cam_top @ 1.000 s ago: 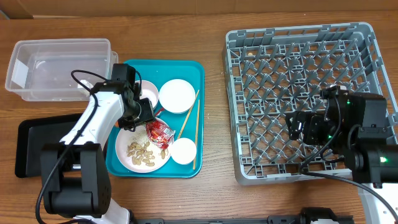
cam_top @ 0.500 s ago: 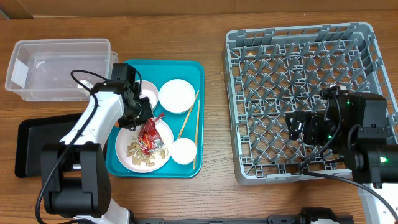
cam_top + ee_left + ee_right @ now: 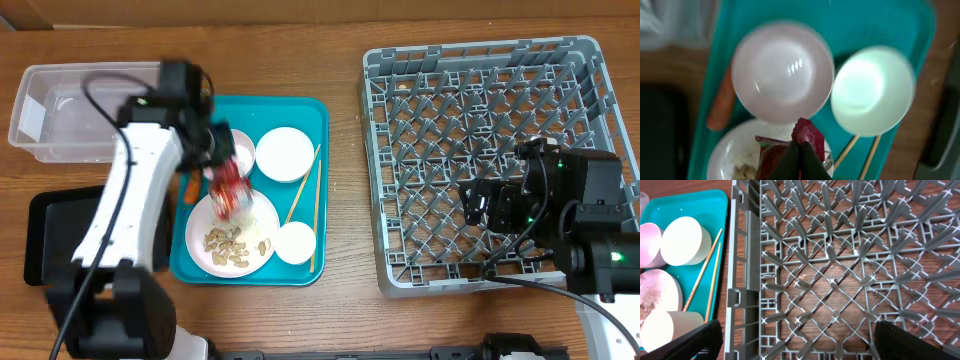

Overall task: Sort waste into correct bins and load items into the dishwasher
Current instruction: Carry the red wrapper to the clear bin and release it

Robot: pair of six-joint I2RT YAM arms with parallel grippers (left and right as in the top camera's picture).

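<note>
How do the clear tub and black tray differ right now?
The clear tub is see-through with tall walls; the black tray is opaque and flat. The tub sits farther back, the tray nearer the robot. Both are rectangular, left of the teal tray, with no waste visible inside.

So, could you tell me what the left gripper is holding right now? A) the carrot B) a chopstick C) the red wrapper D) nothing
C: the left gripper is shut on the red wrapper, while the carrot lies on the tray.
</note>
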